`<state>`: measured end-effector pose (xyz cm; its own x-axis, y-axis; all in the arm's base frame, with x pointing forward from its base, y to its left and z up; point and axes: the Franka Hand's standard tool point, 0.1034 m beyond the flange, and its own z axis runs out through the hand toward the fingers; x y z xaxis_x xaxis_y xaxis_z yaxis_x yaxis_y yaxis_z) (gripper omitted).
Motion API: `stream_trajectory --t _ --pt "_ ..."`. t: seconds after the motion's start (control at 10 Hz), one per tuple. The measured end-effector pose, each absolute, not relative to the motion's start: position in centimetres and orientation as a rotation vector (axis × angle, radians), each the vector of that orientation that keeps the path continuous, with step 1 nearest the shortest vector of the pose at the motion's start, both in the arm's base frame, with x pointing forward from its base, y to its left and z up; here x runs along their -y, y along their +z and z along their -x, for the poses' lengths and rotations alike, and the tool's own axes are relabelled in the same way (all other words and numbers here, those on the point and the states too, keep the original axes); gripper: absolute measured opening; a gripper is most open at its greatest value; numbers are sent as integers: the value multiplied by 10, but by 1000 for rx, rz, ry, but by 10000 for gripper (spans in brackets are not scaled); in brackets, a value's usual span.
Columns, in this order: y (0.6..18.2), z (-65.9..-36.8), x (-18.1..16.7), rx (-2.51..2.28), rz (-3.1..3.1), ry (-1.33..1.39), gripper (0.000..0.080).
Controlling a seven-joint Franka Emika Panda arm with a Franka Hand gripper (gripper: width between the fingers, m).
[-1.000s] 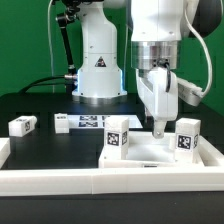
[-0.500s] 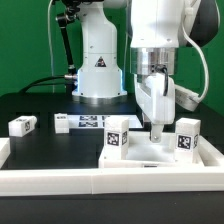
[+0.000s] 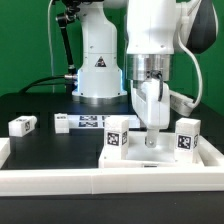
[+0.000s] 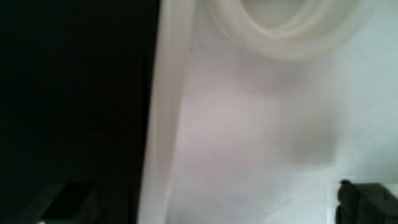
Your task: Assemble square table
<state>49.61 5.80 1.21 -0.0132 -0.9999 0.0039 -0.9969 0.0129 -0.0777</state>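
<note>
Exterior view: one tabletop [image 3: 135,158], four legs [image 3: 118,138].

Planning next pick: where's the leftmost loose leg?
The leftmost leg lies at the exterior view's far left, with a second loose leg and the marker board to its right.

There is one robot arm [image 3: 150,40] with one tool [image 3: 150,133], which has two fingers [image 4: 366,198]. One square tabletop [image 3: 130,158] shows one round hole [image 4: 285,25]. Four legs are in view: first leg [image 3: 22,125], second leg [image 3: 62,122], third leg [image 3: 118,137] and fourth leg [image 3: 187,138]. There is also one marker board [image 3: 95,122], one border wall [image 3: 100,182] and one surface [image 3: 40,145].
</note>
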Motion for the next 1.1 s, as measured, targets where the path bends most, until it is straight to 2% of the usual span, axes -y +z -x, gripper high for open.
stream_trajectory --t 0.1,0.2,0.3,0.4,0.5,0.6,1.1 --pt "9 -494 -55 -2204 2165 -84 611" --pt "9 -494 -54 -2208 2161 -81 399" --pt "8 -493 -52 -2200 2171 -81 399" --pt "7 -493 -49 -2198 2173 -79 223" --pt "8 -493 -46 -2195 2176 -79 223" --pt "7 -492 -45 -2192 2186 -69 55" --pt "7 -488 -23 -2122 2296 -13 56"
